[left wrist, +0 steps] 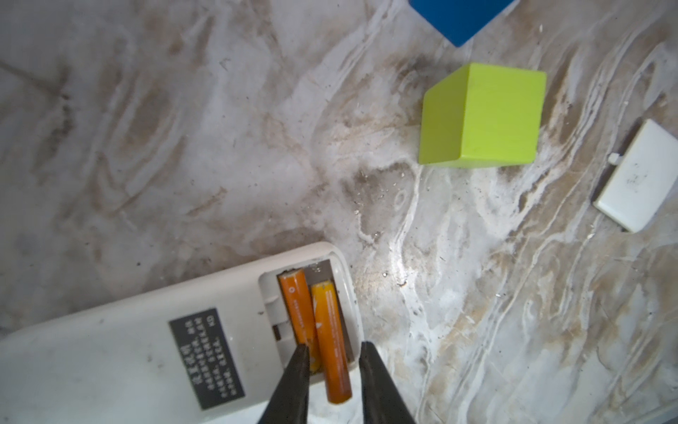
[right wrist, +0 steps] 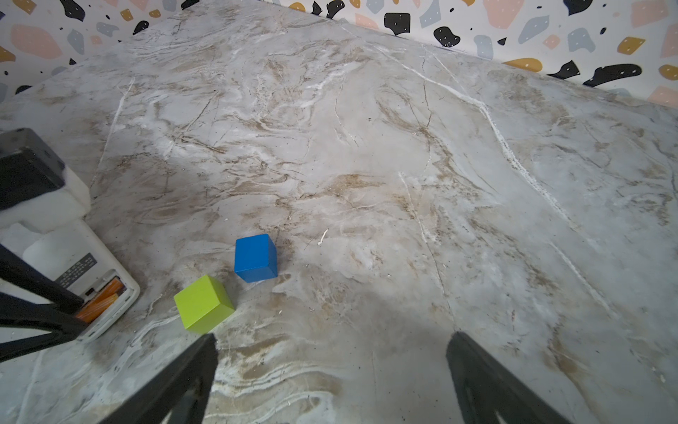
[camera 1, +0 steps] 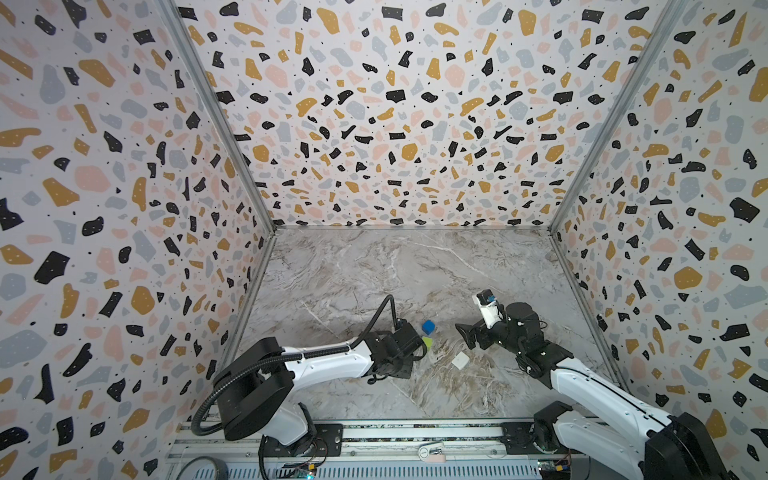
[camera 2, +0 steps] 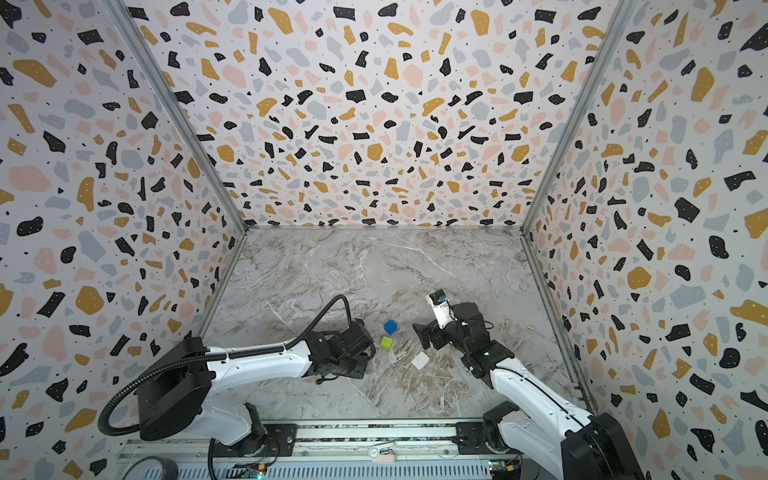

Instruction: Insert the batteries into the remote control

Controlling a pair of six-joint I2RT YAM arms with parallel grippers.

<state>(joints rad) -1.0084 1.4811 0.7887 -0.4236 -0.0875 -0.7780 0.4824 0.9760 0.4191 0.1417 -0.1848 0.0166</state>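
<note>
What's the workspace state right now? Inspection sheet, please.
Surface: marble-look tabletop, fine specks in the left wrist view.
Job's things: remote control lies back up with its compartment open. First battery lies in its slot. Second battery sits askew, one end overhanging the compartment edge.
Clutter: blue cube, green cube and small white square piece, all loose near the remote.
Grippers: left gripper straddles the second battery, jaws apart, no grip seen. Right gripper is wide open, empty, over bare table.
Cables: black hose loops above the left arm, clear of the items.
Surroundings: terrazzo-pattern walls on three sides, mounting rail in front.
</note>
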